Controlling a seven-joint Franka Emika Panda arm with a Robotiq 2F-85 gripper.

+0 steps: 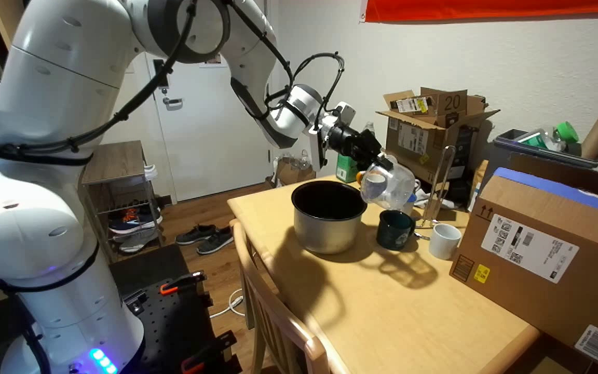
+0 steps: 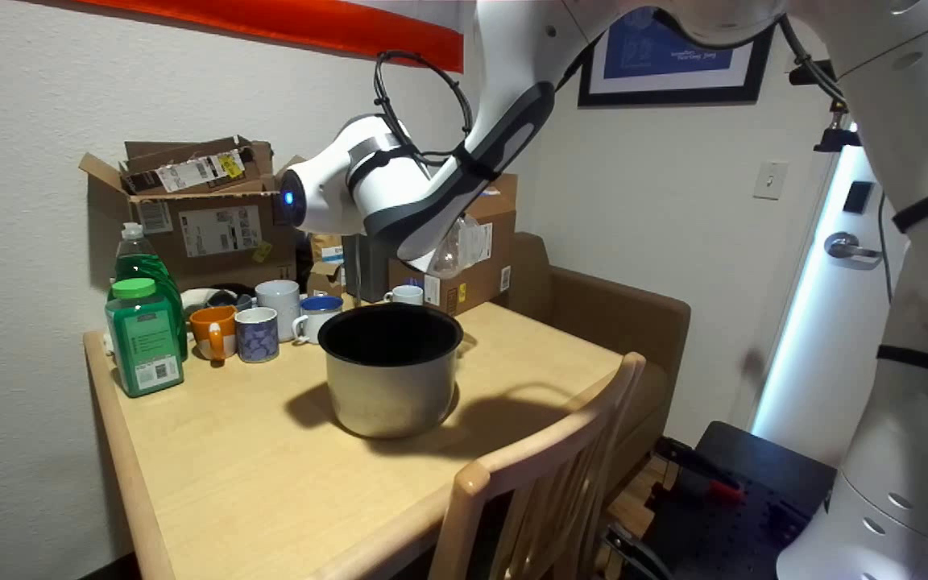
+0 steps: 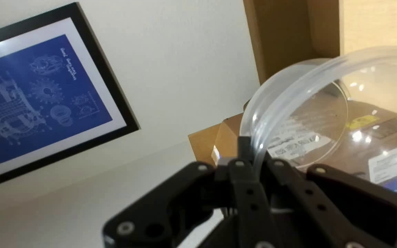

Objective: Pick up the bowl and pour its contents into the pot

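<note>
On the pale table (image 1: pixel 408 311) a large cardboard box (image 1: pixel 563 293) is set, and well apart from it the wide silver pot (image 1: pixel 327 236) is stood upright. Above the tabletop, near the pot, the clear bowl (image 1: pixel 395 188) is held tipped over, its rim pinched between the drawn-together fingers of the gripper (image 3: pixel 255 158). Near the pot a dark mug (image 1: pixel 393 230) is placed, with a white mug (image 1: pixel 445 241) between it and the box.

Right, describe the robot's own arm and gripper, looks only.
The arm is glossy white, with rounded segments and dark grey trim. Black cables run along it, black straps circle it, and blue lights glow at its base. The gripper is black, with narrow fingers and small, round, pale screw heads.
</note>
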